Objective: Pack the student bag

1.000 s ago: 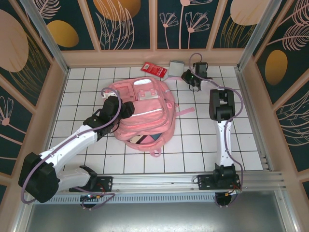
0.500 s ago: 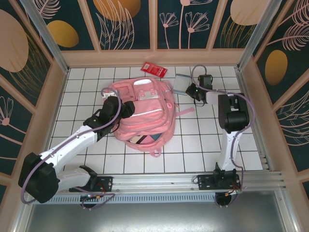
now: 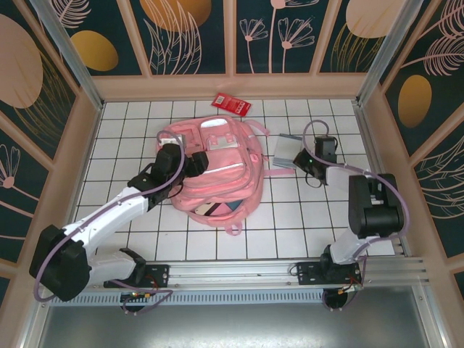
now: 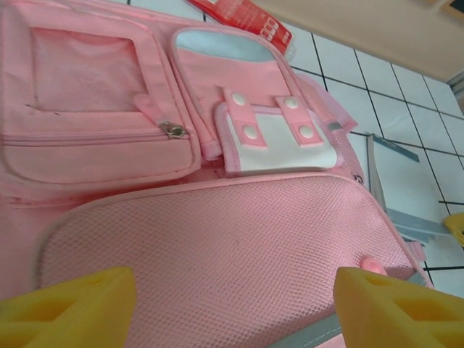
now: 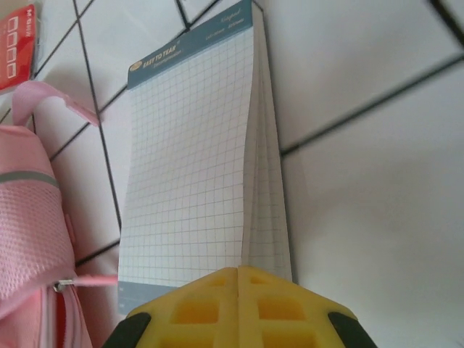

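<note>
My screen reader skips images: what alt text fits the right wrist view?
The right gripper is shut on the near edge of a grid-paper notepad, white tiled table behind it. The pink student bag shows at the left edge, a red packet in the top left corner.

One pink backpack point(image 3: 217, 177) is counted, with one squared notepad point(image 3: 284, 151) at its three o'clock and one red packet point(image 3: 231, 104) at its twelve o'clock.

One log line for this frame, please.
left gripper: open over pink backpack | right gripper: shut on graph-paper pad | pad outside backpack, not yet packed
</note>
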